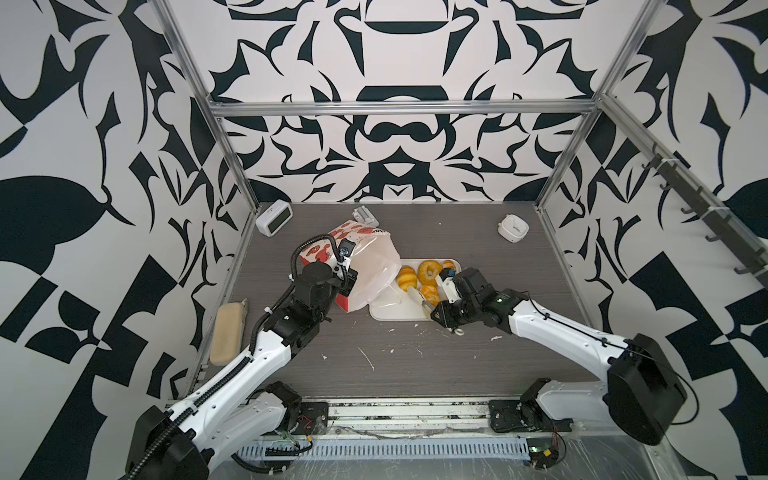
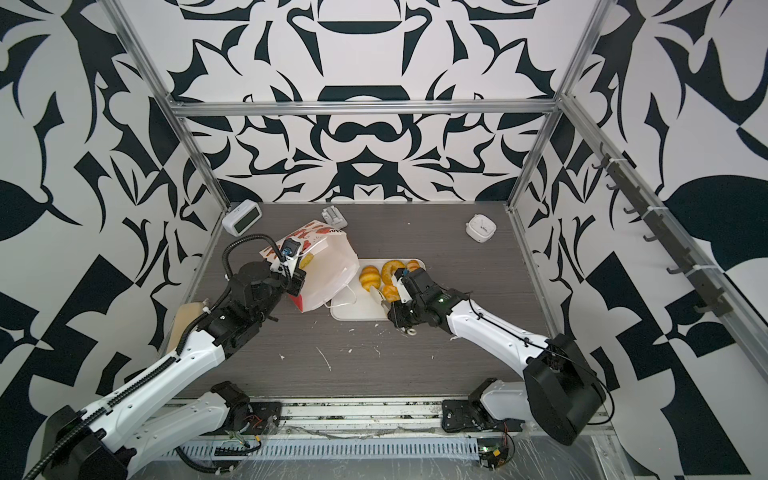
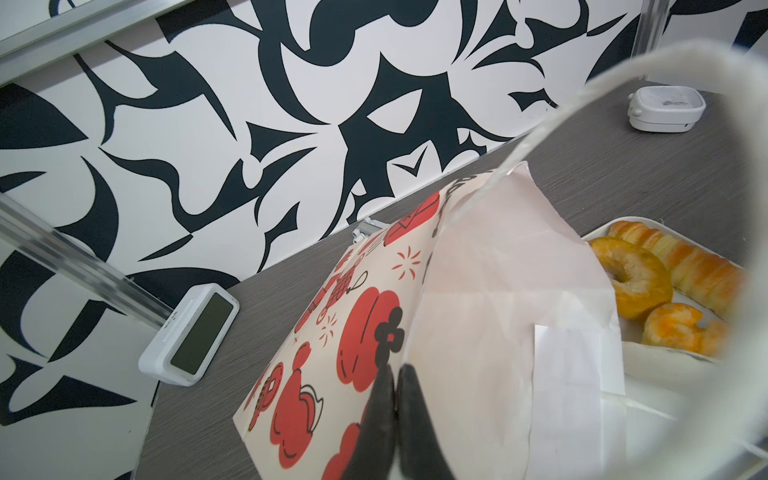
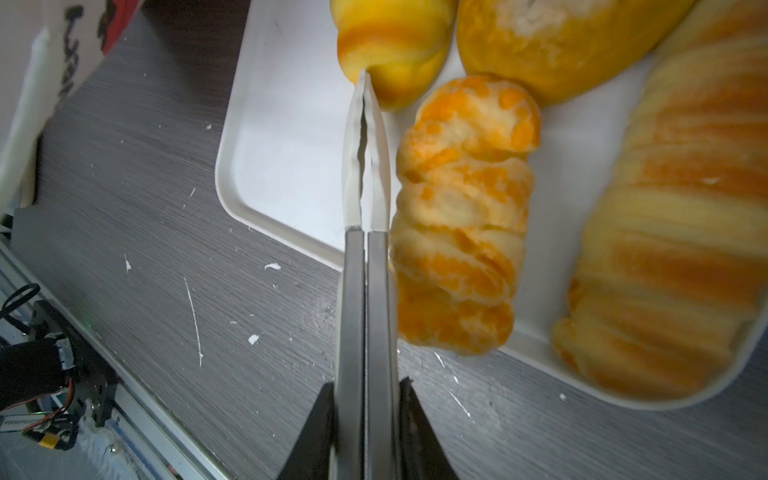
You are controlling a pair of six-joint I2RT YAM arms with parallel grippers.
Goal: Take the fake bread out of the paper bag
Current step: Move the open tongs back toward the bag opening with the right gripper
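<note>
White paper bag (image 1: 374,266) is half-hiding one pastry (image 2: 306,261); left gripper (image 3: 399,368) is pinching its edge; right gripper (image 4: 366,382) is clamping tongs (image 4: 365,166).

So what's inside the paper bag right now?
A small yellow patch shows inside the paper bag, beside the left gripper pinching its edge: probably one bread piece. The bag's walls hide the rest of the inside.

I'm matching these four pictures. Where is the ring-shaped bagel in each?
In a top view: bagel at mid-picture, at the far end of the white tray, right of the paper bag.
In a top view: bagel, same place.
Left wrist: bagel between paper bag and twisted stick.
Right wrist: bagel cropped at the picture's edge, between round bun and twisted stick.
Shared landmark: the white tray.
</note>
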